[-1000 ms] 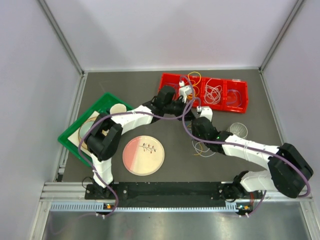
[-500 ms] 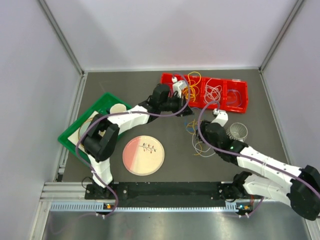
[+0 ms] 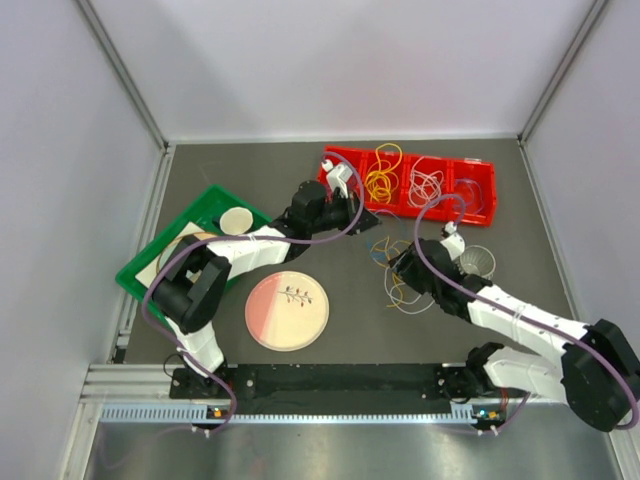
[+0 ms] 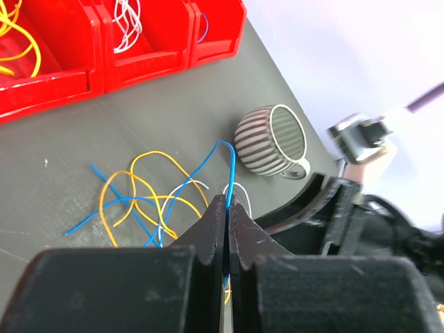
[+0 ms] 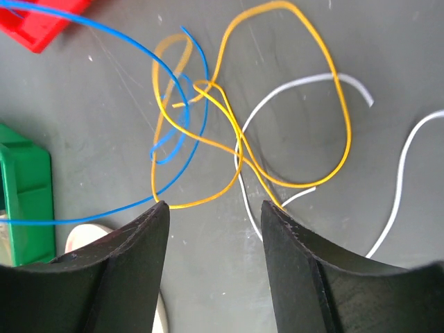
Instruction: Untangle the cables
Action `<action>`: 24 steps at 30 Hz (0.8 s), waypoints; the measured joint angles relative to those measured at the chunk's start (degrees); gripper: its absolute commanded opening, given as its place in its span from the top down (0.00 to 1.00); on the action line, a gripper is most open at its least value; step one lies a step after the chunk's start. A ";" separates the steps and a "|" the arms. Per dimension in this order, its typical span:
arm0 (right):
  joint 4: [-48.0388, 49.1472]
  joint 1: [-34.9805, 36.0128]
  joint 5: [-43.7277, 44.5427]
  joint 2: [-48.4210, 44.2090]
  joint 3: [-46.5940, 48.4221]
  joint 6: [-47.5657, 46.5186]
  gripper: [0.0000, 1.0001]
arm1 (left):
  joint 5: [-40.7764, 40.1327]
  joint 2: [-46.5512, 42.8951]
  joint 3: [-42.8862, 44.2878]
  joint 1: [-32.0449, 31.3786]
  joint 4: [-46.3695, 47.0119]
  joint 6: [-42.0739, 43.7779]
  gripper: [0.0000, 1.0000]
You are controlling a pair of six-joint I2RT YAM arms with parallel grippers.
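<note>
Between the clenched fingers of my left gripper (image 4: pixel 227 208) I've got the blue cable (image 4: pixel 232 170), pinched tight. It climbs straight out of the closed tips, arches over and falls away to the left, down into the loose tangle on the table just beyond the tips. Ahead and to the right of that gripper stands a ribbed cup (image 4: pixel 269 142); farther ahead on the left are the red bins (image 4: pixel 139 62), with yellow and white strands inside.

Over to my right gripper (image 5: pixel 215 215): released, jaws standing well apart, hanging above the same tangle. The yellow cable (image 5: pixel 349 132) makes a big loop ahead of the tips, and its strands run back toward both fingertips; touching or not, I can't tell. The white cable (image 5: pixel 312 78) arcs ahead and to the right, and blue curls ahead on the left.
</note>
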 measured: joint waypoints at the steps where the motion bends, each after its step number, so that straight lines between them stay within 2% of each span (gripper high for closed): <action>1: 0.13 0.00 -0.55 0.76 0.04 1.53 0.45 | -0.02 0.00 0.00 0.00 0.37 -0.24 1.00; 8: 1.75 0.00 -3.19 5.97 0.13 7.82 0.46 | 0.02 0.00 0.00 0.00 0.96 -1.16 1.00; 12: 3.41 -0.02 -3.15 7.32 0.28 9.16 0.52 | 0.02 0.00 0.00 0.00 1.07 -1.31 1.00; 22: 8.17 -0.02 -1.77 10.58 0.87 10.69 0.54 | 0.24 0.00 0.00 0.00 1.05 -1.31 1.00; 23: 8.39 -0.02 -1.70 10.88 0.87 10.80 0.57 | 0.24 0.00 0.00 0.00 1.07 -1.33 1.00; 24: 8.61 -0.02 -1.66 11.34 0.90 10.84 0.76 | 0.28 0.00 0.00 0.00 1.07 -1.31 1.00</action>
